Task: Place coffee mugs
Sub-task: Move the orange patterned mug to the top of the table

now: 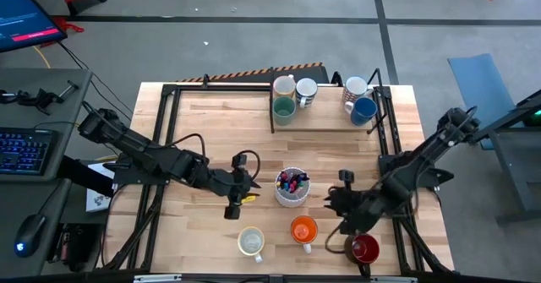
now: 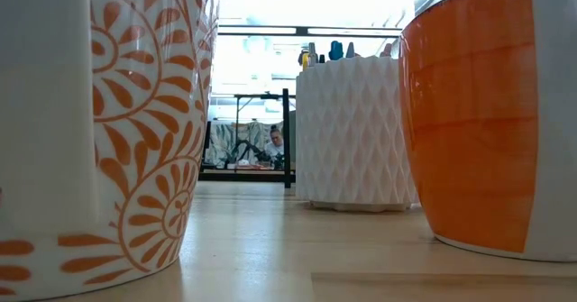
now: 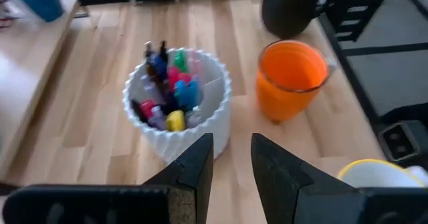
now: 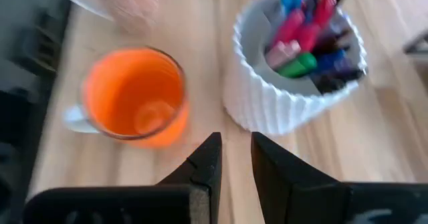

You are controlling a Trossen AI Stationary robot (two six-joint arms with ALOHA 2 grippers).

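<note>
Care helps here: we think the orange mug (image 1: 303, 230) by the table's (image 1: 211, 131) front edge goes next, so we should spread the jaws wider, pinch its rim and miss the pen cup (image 1: 292, 186). The left gripper (image 3: 232, 140) and right gripper (image 4: 234, 138) are empty, jaws a little apart. We count eight coffee mugs (image 1: 364, 110), three by the front edge and five by the back edge, and one pen cup.

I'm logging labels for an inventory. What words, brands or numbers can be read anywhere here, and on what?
No text can be read in these pictures.
Monitor beside the table: lines on the screen, too small to read.
Patterned mug: orange leaf scrolls only, no lettering.
Orange mug, pen cup and far mugs: no print visible.
</note>
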